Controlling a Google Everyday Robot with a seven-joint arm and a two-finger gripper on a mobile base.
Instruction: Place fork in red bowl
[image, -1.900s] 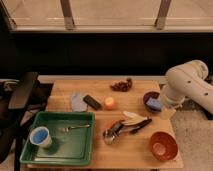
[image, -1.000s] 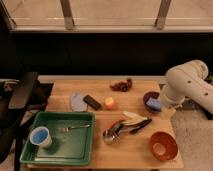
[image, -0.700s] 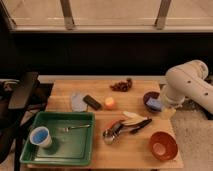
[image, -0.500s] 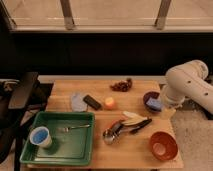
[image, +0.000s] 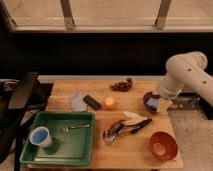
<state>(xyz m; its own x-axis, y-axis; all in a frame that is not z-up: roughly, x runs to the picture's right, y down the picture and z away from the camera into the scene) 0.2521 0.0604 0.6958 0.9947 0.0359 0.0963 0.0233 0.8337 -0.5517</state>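
The slim silver fork (image: 75, 128) lies flat in the green tray (image: 60, 155) at the front left of the wooden table. The orange-red bowl (image: 163, 145) stands at the front right corner and has nothing in it. My white arm (image: 186, 77) comes in from the right. My gripper (image: 161, 103) hangs at its lower end, at the right table edge beside the dark purple bowl (image: 150, 101). It is mostly hidden by the arm. It is far from the fork and behind the red bowl.
A blue cup (image: 40, 136) stands in the tray left of the fork. Utensils with red and black handles (image: 125, 127) cluster mid-table. A grey disc (image: 77, 101), a dark block (image: 93, 102), an orange object (image: 109, 103) and a brown cluster (image: 121, 85) lie further back. A dark chair (image: 20, 95) stands left.
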